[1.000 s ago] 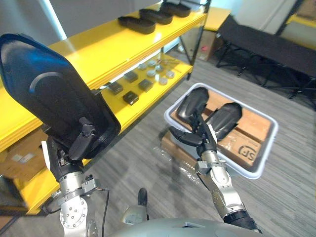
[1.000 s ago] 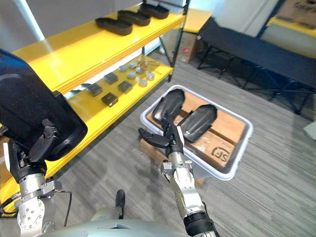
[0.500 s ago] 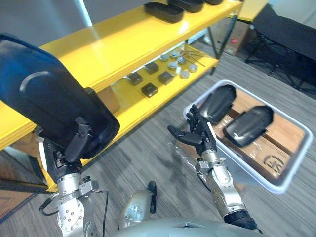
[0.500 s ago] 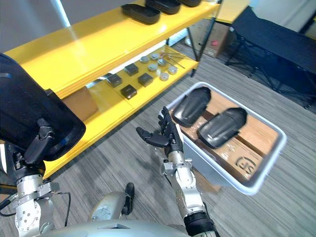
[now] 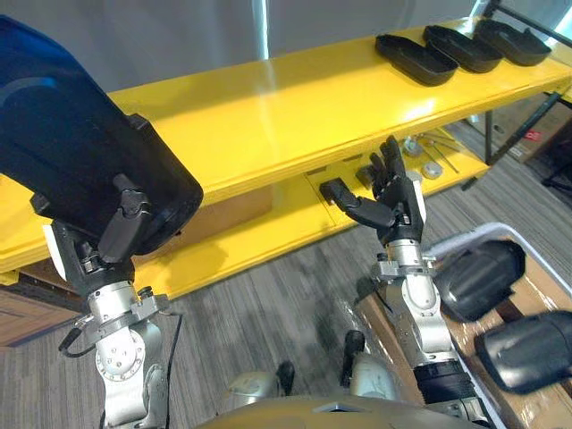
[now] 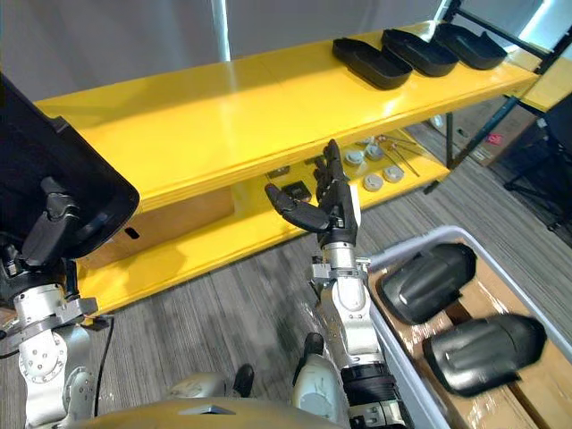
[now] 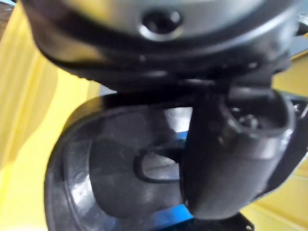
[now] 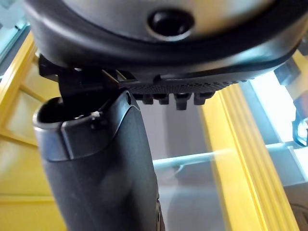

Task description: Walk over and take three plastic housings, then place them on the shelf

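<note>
No print or number can be read; the cardboard [image 6: 534,393] (under the plastic housings [image 6: 424,281]) seems blank, perhaps blurred.

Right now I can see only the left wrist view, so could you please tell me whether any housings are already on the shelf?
Observer: Yes, three black housings lie in a row on the yellow shelf's top board, toward the robot's right.
Operator: Thanks. My left hand grips one housing; what is the right hand doing?
Observer: The right hand is raised and open, holding nothing, before the lower board.
Operator: Any housings left to fetch?
Observer: Two more housings lie in the white bin at the robot's right.
</note>
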{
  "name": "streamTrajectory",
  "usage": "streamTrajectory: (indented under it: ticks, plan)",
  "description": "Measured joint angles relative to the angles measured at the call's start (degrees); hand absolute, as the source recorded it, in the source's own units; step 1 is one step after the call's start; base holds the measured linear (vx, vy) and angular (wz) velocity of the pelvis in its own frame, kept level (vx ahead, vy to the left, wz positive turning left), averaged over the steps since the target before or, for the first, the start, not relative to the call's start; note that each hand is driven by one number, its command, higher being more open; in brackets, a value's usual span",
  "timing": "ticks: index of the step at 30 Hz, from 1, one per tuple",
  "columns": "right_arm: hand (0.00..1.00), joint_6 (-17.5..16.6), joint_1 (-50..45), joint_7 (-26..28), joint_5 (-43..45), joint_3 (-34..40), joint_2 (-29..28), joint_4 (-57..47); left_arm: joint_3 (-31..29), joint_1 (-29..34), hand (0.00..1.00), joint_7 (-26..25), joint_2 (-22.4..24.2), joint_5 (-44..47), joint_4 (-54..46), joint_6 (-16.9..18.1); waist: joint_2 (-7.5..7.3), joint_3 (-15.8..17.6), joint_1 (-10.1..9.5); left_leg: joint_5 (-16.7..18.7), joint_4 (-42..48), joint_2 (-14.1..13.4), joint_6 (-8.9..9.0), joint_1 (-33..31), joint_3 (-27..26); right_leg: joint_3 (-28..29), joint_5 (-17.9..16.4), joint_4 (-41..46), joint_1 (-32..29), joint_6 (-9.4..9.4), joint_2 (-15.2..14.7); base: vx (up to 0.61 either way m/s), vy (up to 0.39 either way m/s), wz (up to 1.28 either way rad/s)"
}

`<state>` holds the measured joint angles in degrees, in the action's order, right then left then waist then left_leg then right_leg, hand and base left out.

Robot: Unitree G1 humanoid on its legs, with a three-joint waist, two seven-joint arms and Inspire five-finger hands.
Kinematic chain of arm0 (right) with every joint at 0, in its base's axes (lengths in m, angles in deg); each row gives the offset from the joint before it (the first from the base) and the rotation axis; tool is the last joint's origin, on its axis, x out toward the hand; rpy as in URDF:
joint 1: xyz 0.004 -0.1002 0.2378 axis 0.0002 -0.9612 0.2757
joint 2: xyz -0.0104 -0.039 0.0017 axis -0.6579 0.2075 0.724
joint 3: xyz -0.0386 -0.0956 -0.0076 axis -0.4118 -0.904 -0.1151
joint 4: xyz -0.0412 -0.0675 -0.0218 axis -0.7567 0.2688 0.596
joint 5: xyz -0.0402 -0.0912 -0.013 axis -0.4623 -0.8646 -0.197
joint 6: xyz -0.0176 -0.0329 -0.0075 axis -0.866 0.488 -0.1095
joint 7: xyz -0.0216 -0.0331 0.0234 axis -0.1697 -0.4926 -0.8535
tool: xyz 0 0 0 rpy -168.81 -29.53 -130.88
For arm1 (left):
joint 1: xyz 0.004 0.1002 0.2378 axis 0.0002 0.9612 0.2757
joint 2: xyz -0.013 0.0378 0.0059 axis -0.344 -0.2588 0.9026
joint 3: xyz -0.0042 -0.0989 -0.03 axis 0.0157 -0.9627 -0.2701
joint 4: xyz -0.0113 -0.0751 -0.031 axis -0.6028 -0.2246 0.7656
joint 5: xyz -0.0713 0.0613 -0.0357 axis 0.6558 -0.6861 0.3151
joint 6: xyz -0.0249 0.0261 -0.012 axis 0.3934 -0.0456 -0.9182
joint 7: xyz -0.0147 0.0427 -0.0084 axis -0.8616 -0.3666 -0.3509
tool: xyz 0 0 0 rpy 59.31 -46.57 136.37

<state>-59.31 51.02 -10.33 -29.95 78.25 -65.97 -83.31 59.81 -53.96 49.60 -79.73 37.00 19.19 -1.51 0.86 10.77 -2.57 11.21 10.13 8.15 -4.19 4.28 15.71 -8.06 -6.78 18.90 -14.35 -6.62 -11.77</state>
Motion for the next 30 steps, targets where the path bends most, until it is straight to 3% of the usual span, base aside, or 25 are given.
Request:
streamTrajectory:
  ticks: [1, 2, 3, 4, 5, 6, 8, 10, 12, 14, 15, 16, 18, 20, 24, 30]
  plan:
    - [1.0, 0.1, -0.7, 0.6, 0.1, 1.9, 0.1, -1.3, 0.0, -0.1, 0.0, 0.2, -0.1, 0.2, 0.3, 0.0, -0.56, -0.5, 0.35, 4.0, 3.2, -2.0, 1.16, -0.3, -2.6, -1.8, -0.2, -1.5, 2.4, 1.13, 0.6, 0.44, -0.35, 0.96]
    - [1.0, -0.1, -1.1, 1.7, 0.3, 3.5, 0.7, -1.7, 0.0, 0.4, 0.0, 0.4, 0.3, 1.0, 1.0, 0.0, 0.19, -0.8, 0.45, 7.3, 9.7, -5.4, 3.33, -1.3, -6.7, -3.2, 5.3, -2.7, 4.9, 3.04, 2.2, 0.44, -0.347, 0.88]
    - [1.0, -0.1, -1.2, 2.3, 0.8, 4.0, 1.6, -1.7, 0.2, 0.4, 0.0, 0.5, 1.3, 1.0, 2.0, -0.1, 1.69, -0.9, 0.6, 8.8, 14.4, -7.2, 4.01, -2.8, -8.4, -4.9, 4.4, -1.8, 5.6, 3.84, 3.2, 0.48, -0.31, 0.73]
    - [1.0, 0.0, -1.5, 3.2, 1.2, 5.2, 3.0, -1.6, 0.1, 0.3, 0.0, 0.7, 2.5, 0.7, 3.4, -1.3, 3.09, -1.1, 1.05, 8.2, 24.4, -9.9, 5.81, -7.1, -12.7, -6.5, 3.7, -2.3, 7.7, 4.98, 4.8, 0.49, -0.221, 0.55]
    - [1.0, 0.0, -1.7, 3.9, 1.2, 5.9, 3.5, -1.7, 0.0, 0.3, 0.0, 0.9, 2.9, 0.6, 4.9, -2.7, 3.09, -0.8, 0.97, 7.0, 32.5, -12.0, 6.38, -10.9, -17.1, -6.7, 3.3, -4.1, 10.9, 5.54, 5.2, 0.68, -0.263, 0.54]
    - [1.0, -0.3, -1.7, 4.6, 2.4, 6.3, 3.6, -1.7, 0.2, 0.3, 0.0, 1.6, 3.0, 0.7, 6.4, -3.7, 2.68, -0.6, 1.09, 7.3, 33.5, -13.1, 6.34, -11.9, -20.4, -6.7, 3.3, -6.8, 14.7, 5.67, 5.0, 0.48, -0.163, 0.33]
    - [1.0, -1.5, -1.6, 4.8, 2.3, 6.6, 3.8, -1.7, 0.7, 0.5, 0.0, 2.1, 3.1, 0.6, 7.1, -3.9, 2.61, -0.5, 0.92, 7.3, 30.3, -13.2, 6.34, -12.5, -21.8, -6.7, 3.2, -8.4, 17.6, 5.82, 4.5, 0.35, -0.083, 0.14]
    - [1.0, -3.3, -1.2, 4.7, 2.3, 7.0, 3.8, -2.1, 1.9, 0.1, 0.0, 2.5, 3.2, -0.1, 6.8, -3.7, 2.66, -0.6, 0.88, 5.9, 20.1, -13.1, 8.13, -14.3, -22.0, -7.0, 3.0, -10.4, 21.4, 6.11, 3.3, 0.33, 0.013, 0.13]
    - [1.0, -4.8, -1.2, 4.6, 2.3, 7.5, 4.2, -2.8, 4.5, 0.3, 0.0, 2.9, 3.2, -0.3, 4.7, -3.7, 2.94, -0.6, 0.93, -1.4, 9.7, -14.2, 9.44, -17.1, -21.2, -7.6, 2.3, -11.1, 24.2, 5.13, 1.1, 0.33, 0.162, -0.03]
    - [1.0, -5.3, -1.4, 4.2, 2.3, 7.6, 5.8, -3.5, 6.4, 0.6, 0.0, 3.8, 3.1, -0.5, 1.8, -3.7, 5.37, -1.5, 0.78, -17.9, 5.0, -17.0, 9.99, -16.9, -21.9, -7.2, -1.2, -10.1, 25.7, -0.78, 1.3, 0.28, 0.241, -0.31]
    - [1.0, -6.0, -1.5, 4.0, 2.5, 7.8, 5.6, -3.4, 6.8, -0.1, 0.0, 4.5, 2.4, -0.5, 1.7, -3.4, 4.65, -1.8, 0.73, -14.1, 5.6, -16.0, 8.6, -16.5, -22.0, -7.0, -2.9, -9.7, 25.9, -2.33, 0.0, 0.24, 0.282, -0.12]
    - [1.0, -6.3, -1.6, 3.2, 2.8, 8.0, 4.6, -3.6, 7.5, -2.1, 0.0, 5.7, 0.7, -0.5, 1.6, -3.4, 2.76, -2.0, 1.44, -15.1, 3.6, -13.1, 7.74, -16.0, -23.2, -7.2, -2.8, -8.5, 24.9, -2.59, -3.4, 0.18, 0.272, 0.04]
    - [1.0, -6.5, -1.7, 2.0, 2.8, 8.0, 3.8, -3.7, 8.7, -4.1, 0.0, 7.5, -2.1, -0.6, 1.5, -3.8, 2.06, -1.6, 2.01, -17.1, -2.2, -10.7, 6.04, -13.8, -24.3, -7.2, -0.8, -7.0, 23.4, -2.85, -5.6, 0.16, 0.268, 0.05]
    - [1.0, -6.5, -3.2, 2.3, 5.2, 8.2, 2.4, -4.7, 10.2, -5.0, 0.0, 10.2, -4.4, -0.6, 1.5, -4.9, 1.63, -1.4, 2.81, -19.3, -8.6, -9.2, 5.09, -9.6, -25.0, -7.2, 2.2, -6.8, 23.5, -4.6, -6.7, 0.09, 0.171, -0.06]
    - [1.0, -6.4, -6.8, 3.7, 7.1, 9.1, -0.1, -11.2, 12.1, -7.6, 0.0, 13.6, -5.6, -0.5, 1.2, -8.2, 1.17, -1.4, 4.13, -20.8, -13.3, -8.9, 4.86, -7.6, -26.2, -7.2, 3.1, -6.2, 22.4, -4.95, -6.9, 0.02, 0.058, -0.1]
    - [1.0, -2.4, -8.4, 5.0, 6.9, 9.5, 0.0, -16.1, 19.8, -17.9, 0.0, 13.9, -7.5, 0.1, 3.2, -20.2, 0.68, -1.2, 6.23, -21.6, -15.3, -9.8, 5.42, -7.7, -29.7, -5.7, 3.1, -10.0, 21.5, -4.99, -6.2, -0.06, -0.034, -0.32]
